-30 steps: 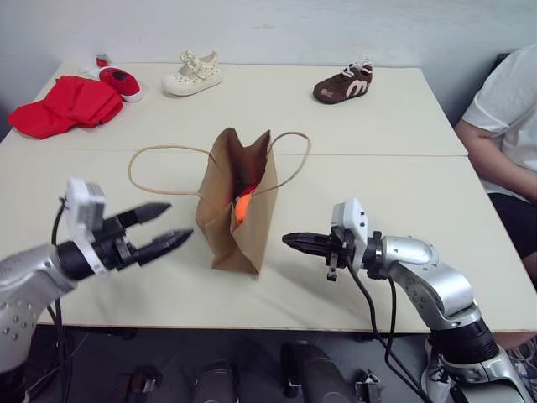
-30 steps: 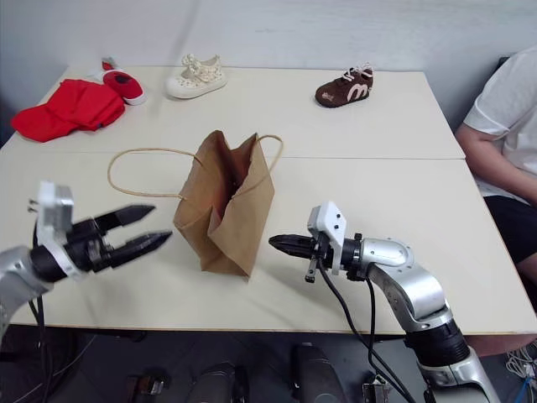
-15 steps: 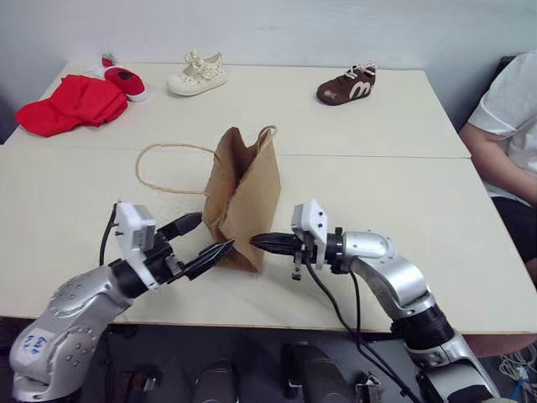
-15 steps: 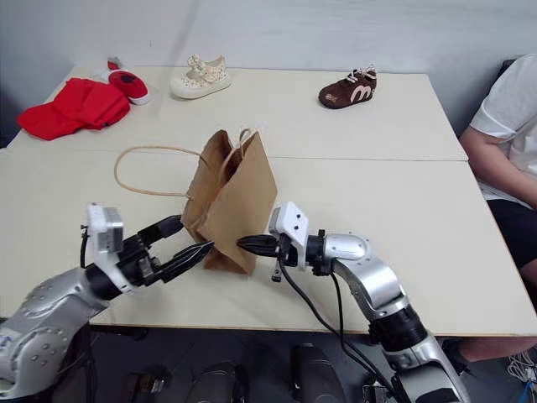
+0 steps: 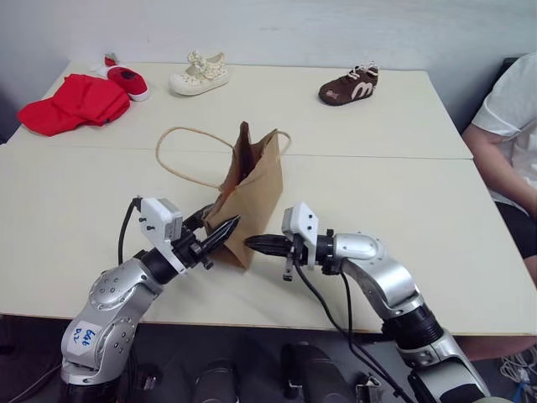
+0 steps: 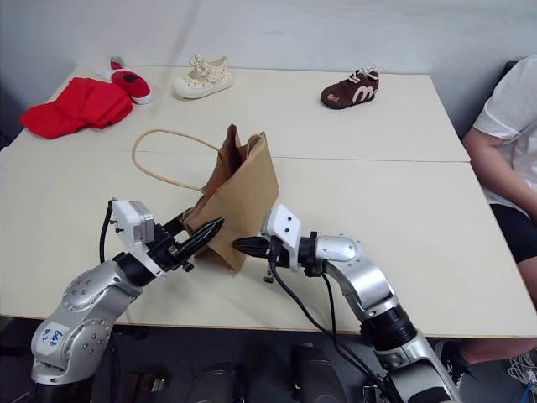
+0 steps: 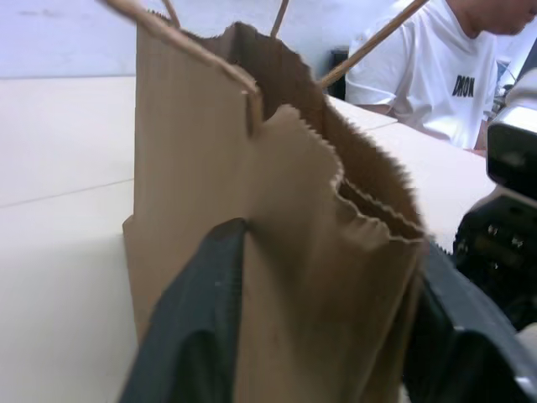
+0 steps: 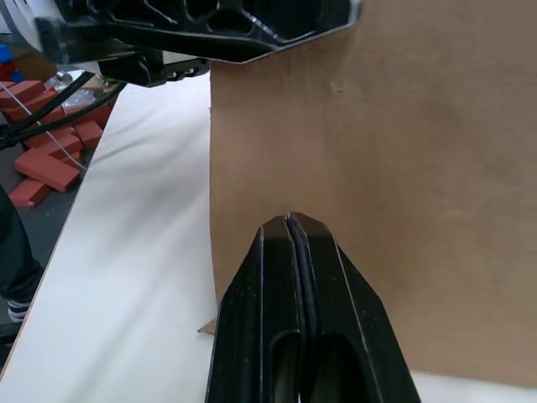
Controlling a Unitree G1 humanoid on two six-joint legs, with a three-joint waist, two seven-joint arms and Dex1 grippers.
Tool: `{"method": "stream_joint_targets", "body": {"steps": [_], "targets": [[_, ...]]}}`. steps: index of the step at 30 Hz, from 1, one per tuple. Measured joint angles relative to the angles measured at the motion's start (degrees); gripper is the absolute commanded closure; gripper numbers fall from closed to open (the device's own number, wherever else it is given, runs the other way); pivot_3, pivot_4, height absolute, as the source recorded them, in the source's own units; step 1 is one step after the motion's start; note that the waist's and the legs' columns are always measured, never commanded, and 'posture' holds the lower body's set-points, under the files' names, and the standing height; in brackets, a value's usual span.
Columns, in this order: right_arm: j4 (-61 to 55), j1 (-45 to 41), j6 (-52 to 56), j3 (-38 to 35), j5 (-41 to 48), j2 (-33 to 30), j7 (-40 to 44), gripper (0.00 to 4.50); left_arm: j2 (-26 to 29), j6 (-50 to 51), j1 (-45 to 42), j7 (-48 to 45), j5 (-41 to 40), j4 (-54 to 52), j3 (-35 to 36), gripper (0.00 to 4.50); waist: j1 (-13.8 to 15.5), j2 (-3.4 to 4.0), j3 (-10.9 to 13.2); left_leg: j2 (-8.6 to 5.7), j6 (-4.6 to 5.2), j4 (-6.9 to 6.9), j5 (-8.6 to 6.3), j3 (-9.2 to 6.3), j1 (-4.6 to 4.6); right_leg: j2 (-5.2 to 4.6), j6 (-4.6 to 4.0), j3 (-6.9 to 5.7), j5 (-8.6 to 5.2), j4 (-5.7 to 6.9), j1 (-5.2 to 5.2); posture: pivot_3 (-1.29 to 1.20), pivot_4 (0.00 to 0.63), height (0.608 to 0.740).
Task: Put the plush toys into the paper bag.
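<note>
Paper bag (image 5: 250, 195) stands upright mid-table. Left gripper (image 5: 216, 235) has its 2 fingers closing around the bag's near left edge. Right gripper (image 5: 256, 243), fingers pressed together and empty, touches the near right wall. Recommended: steady both sides evenly, avoiding crushing or tipping.

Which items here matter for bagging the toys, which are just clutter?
Job:
- paper bag
- left claw, closing on the bag's side
- right claw, shut, at the bag

Clutter:
- red cloth
- red shoe
- cream shoe
- brown shoe
</note>
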Motion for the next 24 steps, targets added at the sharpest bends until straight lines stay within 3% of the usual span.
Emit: {"method": "stream_joint_targets", "body": {"steps": [4,11,15,20,24], "targets": [[-3.88,2.47,1.59,-3.54,2.73,-3.47,1.10,4.50,2.80,-0.01,-2.95,-4.76,-0.59,4.54,0.50,4.47,0.11,0.00,0.00,-0.01,0.02,0.08,-0.01,-0.02,-0.03,0.00,0.00,-0.03,0.00,0.02,0.01,0.00,0.150,0.740],[-13.28,16.61,4.19,-18.95,10.48,-18.89,6.36,4.50,13.20,3.97,-15.99,-28.16,-8.46,18.95,0.11,4.47,0.73,-0.01,0.00,-0.05,0.05,0.18,-0.03,-0.04,-0.08,0.03,0.01,-0.10,0.01,-0.02,0.05,0.00,0.150,0.740],[-14.42,25.37,0.80,-27.34,11.36,-24.72,10.48,4.50,15.90,3.33,-22.87,-42.26,-9.89,25.27,-2.19,4.47,0.60,-0.01,-0.01,-0.03,0.05,0.17,-0.03,0.01,-0.02,0.14,0.03,-0.04,0.01,-0.03,0.08,0.00,0.150,0.740],[-14.26,32.62,-2.33,-35.95,11.20,-27.50,12.10,4.50,17.43,-8.63,-27.38,-53.88,-0.09,37.76,-7.88,4.47,0.08,-0.01,-0.01,-0.02,0.03,0.24,-0.02,0.08,0.02,0.19,0.02,0.01,0.01,0.04,0.08,0.00,0.150,0.740],[-14.12,33.92,-4.15,-37.70,11.13,-27.46,12.00,4.50,16.50,-18.48,-30.32,-58.59,5.55,45.57,-9.65,4.47,0.22,-0.01,-0.01,-0.01,0.04,0.35,-0.03,0.07,-0.03,0.18,0.04,0.01,0.02,0.05,0.08,0.00,0.150,0.740]]}}
